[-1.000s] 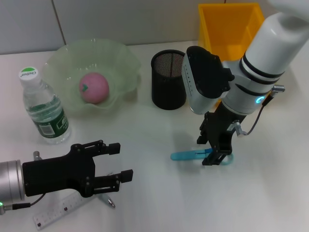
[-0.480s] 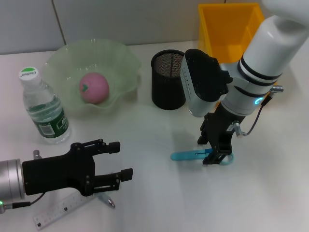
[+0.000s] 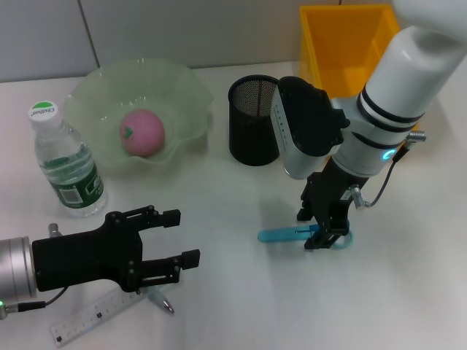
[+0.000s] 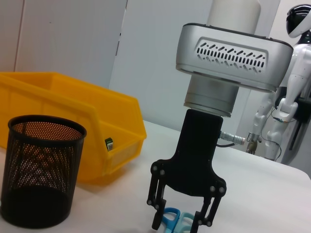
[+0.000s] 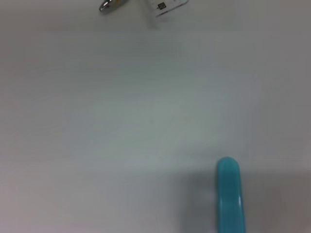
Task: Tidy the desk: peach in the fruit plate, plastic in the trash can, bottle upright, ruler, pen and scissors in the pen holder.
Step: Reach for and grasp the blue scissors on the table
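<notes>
Blue scissors (image 3: 281, 235) lie flat on the white desk. My right gripper (image 3: 312, 230) is down at their handle end, open, with a finger on each side of the handles; the left wrist view shows this too (image 4: 178, 222), with the scissors (image 4: 171, 217) between the fingers. My left gripper (image 3: 182, 237) is open and empty, hovering just above the ruler (image 3: 80, 324) and the pen (image 3: 162, 302). The pink peach (image 3: 142, 132) sits in the green fruit plate (image 3: 186, 84). The bottle (image 3: 67, 162) stands upright. The black mesh pen holder (image 3: 255, 120) looks empty. The bottle is plastic.
The yellow trash bin (image 3: 343, 40) stands at the back right, behind my right arm. The pen holder is close to the right wrist housing. The right wrist view shows the scissors' blade end (image 5: 228, 194) and, farther off, the ruler's end (image 5: 165, 6).
Almost nothing: my right arm's wrist has shifted slightly left above the scissors, and my left gripper has edged a little. The scissors have not moved.
</notes>
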`<action>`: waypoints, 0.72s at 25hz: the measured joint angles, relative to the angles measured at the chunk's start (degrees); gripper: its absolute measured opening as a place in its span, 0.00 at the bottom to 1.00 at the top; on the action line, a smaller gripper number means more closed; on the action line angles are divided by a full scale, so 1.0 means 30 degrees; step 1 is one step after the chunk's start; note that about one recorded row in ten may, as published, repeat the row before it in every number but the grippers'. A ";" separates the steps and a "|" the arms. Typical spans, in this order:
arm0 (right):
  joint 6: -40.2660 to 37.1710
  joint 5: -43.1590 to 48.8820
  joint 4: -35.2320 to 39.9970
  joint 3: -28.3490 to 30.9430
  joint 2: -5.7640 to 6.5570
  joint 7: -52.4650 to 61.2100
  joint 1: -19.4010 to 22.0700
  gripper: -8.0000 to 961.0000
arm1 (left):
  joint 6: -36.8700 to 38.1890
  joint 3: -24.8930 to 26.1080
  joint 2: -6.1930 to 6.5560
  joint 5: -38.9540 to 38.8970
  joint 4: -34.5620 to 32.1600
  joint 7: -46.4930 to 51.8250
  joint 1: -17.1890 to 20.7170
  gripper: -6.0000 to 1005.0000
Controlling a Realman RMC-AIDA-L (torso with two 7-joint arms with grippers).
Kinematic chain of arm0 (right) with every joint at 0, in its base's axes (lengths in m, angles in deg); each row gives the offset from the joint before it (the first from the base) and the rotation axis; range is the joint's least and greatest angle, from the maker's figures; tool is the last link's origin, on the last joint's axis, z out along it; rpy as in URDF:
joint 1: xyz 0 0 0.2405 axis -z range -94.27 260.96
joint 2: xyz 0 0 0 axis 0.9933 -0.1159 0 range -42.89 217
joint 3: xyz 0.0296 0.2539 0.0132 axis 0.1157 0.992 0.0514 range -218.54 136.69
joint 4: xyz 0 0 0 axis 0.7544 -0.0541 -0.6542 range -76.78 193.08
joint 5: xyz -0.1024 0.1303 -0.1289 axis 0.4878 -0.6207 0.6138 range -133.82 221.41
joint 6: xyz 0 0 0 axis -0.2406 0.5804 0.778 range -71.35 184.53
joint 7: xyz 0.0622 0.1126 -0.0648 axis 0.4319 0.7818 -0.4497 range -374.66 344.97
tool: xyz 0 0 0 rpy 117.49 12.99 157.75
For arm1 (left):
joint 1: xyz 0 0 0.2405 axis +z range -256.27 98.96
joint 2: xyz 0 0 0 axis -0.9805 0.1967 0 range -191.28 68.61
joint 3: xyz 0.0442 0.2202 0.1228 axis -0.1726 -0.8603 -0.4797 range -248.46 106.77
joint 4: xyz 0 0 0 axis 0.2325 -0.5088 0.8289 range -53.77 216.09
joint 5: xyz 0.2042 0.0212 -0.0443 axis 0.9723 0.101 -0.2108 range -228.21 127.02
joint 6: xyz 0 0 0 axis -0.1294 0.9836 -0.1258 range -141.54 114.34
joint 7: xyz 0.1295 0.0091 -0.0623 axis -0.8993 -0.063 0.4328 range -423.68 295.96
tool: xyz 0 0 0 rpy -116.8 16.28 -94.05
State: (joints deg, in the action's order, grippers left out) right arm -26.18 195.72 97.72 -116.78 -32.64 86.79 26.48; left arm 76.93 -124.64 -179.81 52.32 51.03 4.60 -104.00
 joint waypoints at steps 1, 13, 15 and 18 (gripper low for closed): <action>0.0027 -0.0013 -0.0078 -0.0005 -0.0001 -0.0008 -0.0014 0.55 | -0.0001 0.0000 0.0001 0.0000 0.0003 0.0000 0.0002 0.78; 0.0376 -0.0049 -0.0272 -0.0325 -0.0004 0.0082 -0.0115 0.50 | 0.0058 0.0000 0.0001 0.0000 -0.0035 0.0003 0.0099 0.78; 0.0376 -0.0049 -0.0272 -0.0324 -0.0004 0.0082 -0.0116 0.49 | 0.0058 0.0000 0.0001 0.0000 -0.0035 0.0003 0.0100 0.78; 0.0376 -0.0049 -0.0272 -0.0321 -0.0004 0.0082 -0.0116 0.47 | 0.0059 0.0001 0.0001 0.0000 -0.0035 0.0003 0.0101 0.78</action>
State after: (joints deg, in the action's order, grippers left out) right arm -25.06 195.58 96.91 -117.75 -32.66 87.03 26.13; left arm 77.11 -124.63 -179.81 52.32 50.93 4.61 -103.70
